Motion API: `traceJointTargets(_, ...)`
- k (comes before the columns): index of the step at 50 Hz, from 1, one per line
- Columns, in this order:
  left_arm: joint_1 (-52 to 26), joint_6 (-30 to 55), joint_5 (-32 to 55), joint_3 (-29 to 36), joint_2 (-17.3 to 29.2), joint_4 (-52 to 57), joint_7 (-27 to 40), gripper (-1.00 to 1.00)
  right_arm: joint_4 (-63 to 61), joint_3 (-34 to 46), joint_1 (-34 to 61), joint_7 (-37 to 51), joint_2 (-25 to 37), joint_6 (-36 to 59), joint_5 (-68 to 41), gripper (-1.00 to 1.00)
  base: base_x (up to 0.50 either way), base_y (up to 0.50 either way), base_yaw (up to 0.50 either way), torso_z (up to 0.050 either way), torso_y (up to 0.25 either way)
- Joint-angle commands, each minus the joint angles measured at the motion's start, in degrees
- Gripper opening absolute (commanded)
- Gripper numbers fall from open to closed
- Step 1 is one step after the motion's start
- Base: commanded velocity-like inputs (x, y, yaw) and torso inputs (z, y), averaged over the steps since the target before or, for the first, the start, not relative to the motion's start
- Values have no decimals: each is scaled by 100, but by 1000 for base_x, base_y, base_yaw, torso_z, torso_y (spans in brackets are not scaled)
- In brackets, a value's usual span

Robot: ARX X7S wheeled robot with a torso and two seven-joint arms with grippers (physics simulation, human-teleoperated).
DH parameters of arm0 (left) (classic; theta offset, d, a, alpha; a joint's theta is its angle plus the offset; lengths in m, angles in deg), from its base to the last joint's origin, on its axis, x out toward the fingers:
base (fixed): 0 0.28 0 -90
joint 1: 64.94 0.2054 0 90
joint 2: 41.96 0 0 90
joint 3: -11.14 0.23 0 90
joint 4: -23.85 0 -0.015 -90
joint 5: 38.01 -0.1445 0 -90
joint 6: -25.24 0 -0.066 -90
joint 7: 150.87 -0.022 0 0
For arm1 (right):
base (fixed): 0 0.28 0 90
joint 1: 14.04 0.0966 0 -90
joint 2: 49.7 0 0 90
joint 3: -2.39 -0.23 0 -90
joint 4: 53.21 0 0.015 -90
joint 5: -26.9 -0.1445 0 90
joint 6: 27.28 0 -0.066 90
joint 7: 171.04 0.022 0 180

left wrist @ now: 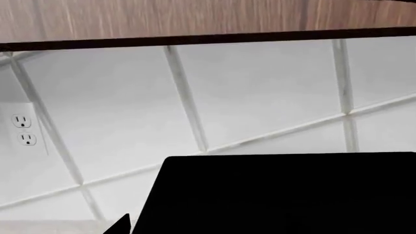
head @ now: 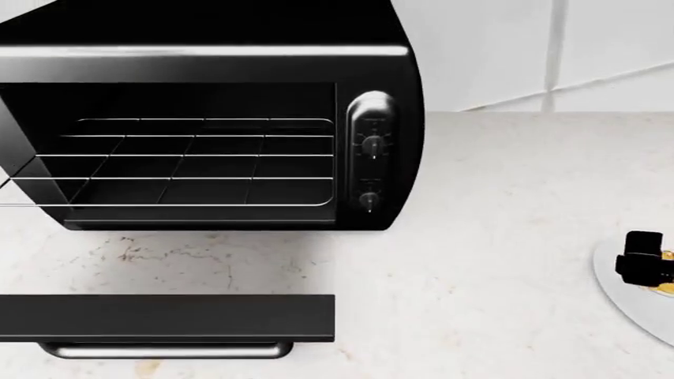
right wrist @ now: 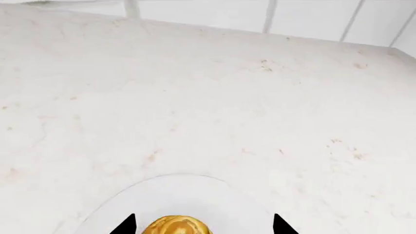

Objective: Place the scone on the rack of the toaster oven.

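The scone [right wrist: 175, 227] lies on a white plate [right wrist: 182, 192] on the counter. My right gripper [right wrist: 203, 226] is open, with one dark fingertip on each side of the scone and a gap between each and it. In the head view the right gripper [head: 642, 259] is at the far right edge over the plate [head: 616, 288], and a sliver of the scone [head: 664, 286] shows beneath it. The black toaster oven [head: 380, 63] stands at the back left with its door [head: 169, 317] dropped open. The wire rack [head: 200, 162] spans its inside. Of my left gripper only one fingertip [left wrist: 120, 225] shows, near the oven's top [left wrist: 286, 195].
A pale speckled counter [head: 495, 237] lies between the oven and the plate. A white tiled wall [left wrist: 260, 97] with an outlet [left wrist: 23, 130] stands behind, and a wooden cabinet [left wrist: 195, 17] hangs above. The oven's knobs [head: 371, 146] are on its right panel.
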Motion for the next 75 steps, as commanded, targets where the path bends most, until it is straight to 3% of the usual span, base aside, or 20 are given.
traceJointTargets(1, 32, -47, 78, 21, -9, 27, 109, 100, -5, -413, -720, -246, 118, 231, -202, 100, 0, 0, 0, 0, 0)
traceJointTargets(13, 89, -22, 229, 19, 92, 90, 190, 100, 259, -374, -669, -367, -84, 98, -386, 100, 0, 0, 0, 0, 0)
traceJointTargets(14, -456, 163, 7, 255, -25, -290, 2, 100, 262, -362, -626, -370, -88, 102, -402, 100, 0, 0, 0, 0, 0)
traceJointTargets(16, 45, -3, 241, 31, 136, 60, 172, 100, 266, -367, -537, -372, -112, 123, -440, 100, 0, 0, 0, 0, 0)
traceJointTargets(21, -195, 70, 157, 160, 79, -100, 111, 100, 311, -339, -552, -392, -172, 82, -494, 100, 0, 0, 0, 0, 0)
traceJointTargets(22, 86, -34, 249, 53, 169, 97, 164, 100, 313, -367, -547, -397, -180, 93, -509, 100, 0, 0, 0, 0, 0)
traceJointTargets(36, 129, -102, 257, 107, 203, 99, 167, 100, 577, -527, -683, -487, -288, -56, -625, 100, 0, 0, 0, 0, 0)
traceJointTargets(37, -523, 132, 6, 377, 44, -361, -48, 100, 599, -520, -692, -478, -285, -84, -611, 100, 0, 0, 0, 0, 0)
traceJointTargets(38, 82, -97, 224, 141, 199, 57, 118, 100, 614, -522, -699, -469, -287, -104, -602, 100, 0, 0, 0, 0, 0)
traceJointTargets(39, 163, -125, 277, 103, 220, 111, 160, 100, 625, -522, -706, -461, -285, -121, -595, 100, 11, 0, 0, 0, 0)
traceJointTargets(40, 177, -134, 275, 107, 225, 113, 156, 100, 629, -509, -715, -443, -266, -141, -575, 100, 0, 0, 0, 0, 0)
traceJointTargets(41, -401, 67, 63, 348, 33, -301, 32, 100, 623, -507, -719, -415, -238, -168, -545, 100, 0, 0, 3, 0, 0)
traceJointTargets(42, 127, -140, 232, 140, 197, 60, 131, 100, 618, -536, -707, -401, -230, -165, -541, 100, 0, 0, 0, 0, 0)
traceJointTargets(49, 216, -180, 293, 128, 241, 132, 136, 100, 622, -498, -802, -368, -227, -299, -501, 100, 2, 0, 1, 0, 0)
traceJointTargets(50, 226, -176, 316, 123, 250, 142, 158, 100, 624, -489, -807, -369, -235, -336, -498, -100, 0, 0, 0, 0, 0)
traceJointTargets(65, 211, -217, 369, 175, 220, 130, 248, 100, 418, -584, -735, -271, -201, -358, -514, -100, 1, 0, 0, 0, 0)
traceJointTargets(73, 25, -116, 429, 222, 269, 93, 257, 100, -312, -442, 446, -126, 13, 440, -951, -100, 0, 0, 0, 0, 0)
traceJointTargets(75, 67, -154, 411, 223, 282, 97, 224, 100, -222, -284, 834, 413, 214, 493, -1758, -100, 0, 0, 0, 0, 0)
